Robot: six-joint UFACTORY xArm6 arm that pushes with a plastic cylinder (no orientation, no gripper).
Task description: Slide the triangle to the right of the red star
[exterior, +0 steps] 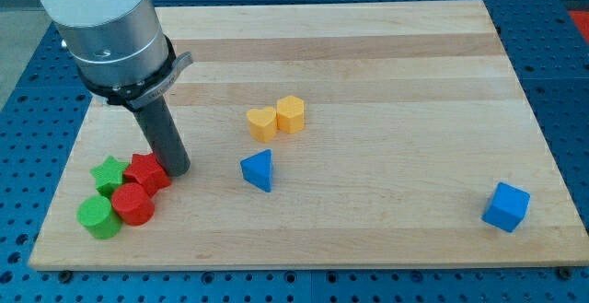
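Observation:
The blue triangle (259, 169) lies on the wooden board, left of centre. The red star (147, 173) lies near the view's left edge of the board, well to the left of the triangle. My tip (178, 168) rests on the board right beside the red star's right side, between the star and the triangle. It is close to or touching the star and about a hand's width left of the triangle.
A green star (109, 173), a red cylinder (133, 204) and a green cylinder (98, 217) cluster around the red star. A yellow heart (261, 122) and a yellow hexagon (291, 113) sit above the triangle. A blue cube (506, 206) lies at the lower right.

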